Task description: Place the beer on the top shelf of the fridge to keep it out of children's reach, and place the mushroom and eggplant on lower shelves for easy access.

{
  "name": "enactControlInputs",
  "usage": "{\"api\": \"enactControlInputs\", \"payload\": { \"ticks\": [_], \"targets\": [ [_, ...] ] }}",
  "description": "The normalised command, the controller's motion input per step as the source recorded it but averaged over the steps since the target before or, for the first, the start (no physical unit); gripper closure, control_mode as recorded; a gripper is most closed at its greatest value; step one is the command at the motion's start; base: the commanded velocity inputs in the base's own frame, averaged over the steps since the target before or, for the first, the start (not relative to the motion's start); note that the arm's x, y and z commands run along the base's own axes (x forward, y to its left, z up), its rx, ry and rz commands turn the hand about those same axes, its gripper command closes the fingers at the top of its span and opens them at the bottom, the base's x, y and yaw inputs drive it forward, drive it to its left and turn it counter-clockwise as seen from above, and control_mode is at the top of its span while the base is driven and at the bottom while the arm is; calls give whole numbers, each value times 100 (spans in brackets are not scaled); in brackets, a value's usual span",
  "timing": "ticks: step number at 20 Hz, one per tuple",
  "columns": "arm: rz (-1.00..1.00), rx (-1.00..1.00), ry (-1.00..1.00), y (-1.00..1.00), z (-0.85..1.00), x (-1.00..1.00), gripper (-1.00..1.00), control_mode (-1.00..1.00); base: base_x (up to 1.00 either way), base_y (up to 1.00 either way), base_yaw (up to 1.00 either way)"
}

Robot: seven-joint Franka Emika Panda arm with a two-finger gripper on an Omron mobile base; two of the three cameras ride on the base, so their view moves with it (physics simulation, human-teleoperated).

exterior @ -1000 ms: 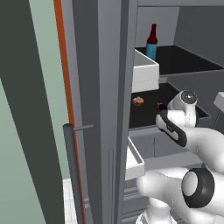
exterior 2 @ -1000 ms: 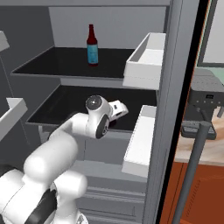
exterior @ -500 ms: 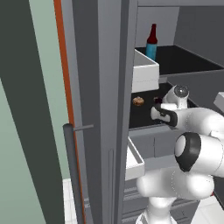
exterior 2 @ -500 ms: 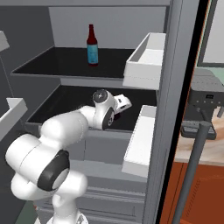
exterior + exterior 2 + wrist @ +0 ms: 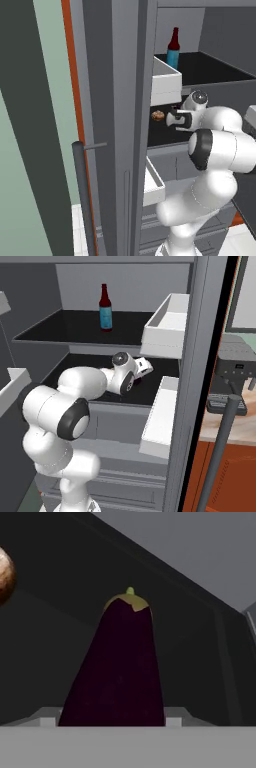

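The fridge stands open. The beer stands upright around the middle of the top shelf. Over the lower shelf, the tool pinches the eggplant, with the mushroom lying just left of it.

Arm folded up from base, elbow bent high, forearm reaching forward at mid height. I see wrist turned sideways, hand pointing left in left base view. In right base view hand points right and slightly up, white body of it clear past dark wrist joint. Fingertips too small for me to read in both base views. In hand view fingers sit close on both sides of eggplant, closed on it, stem end pointing away from palm.
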Motion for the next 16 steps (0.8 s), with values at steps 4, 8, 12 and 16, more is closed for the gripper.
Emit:
{"api": "enactControlInputs", "payload": {
  "ticks": [4, 8, 12, 16],
  "targets": [
    [0, 0, -7, 0, -29, 1, -100, -100, 0, 0, 0],
    [0, 0, -6, 0, -10, -21, -100, -100, 0, 0, 0],
    [0, 0, -1, 0, 0, -53, -100, -100, 0, 0, 0],
    [-1, 0, 0, 0, 0, -82, -100, -100, 0, 0, 0]
  ]
}}
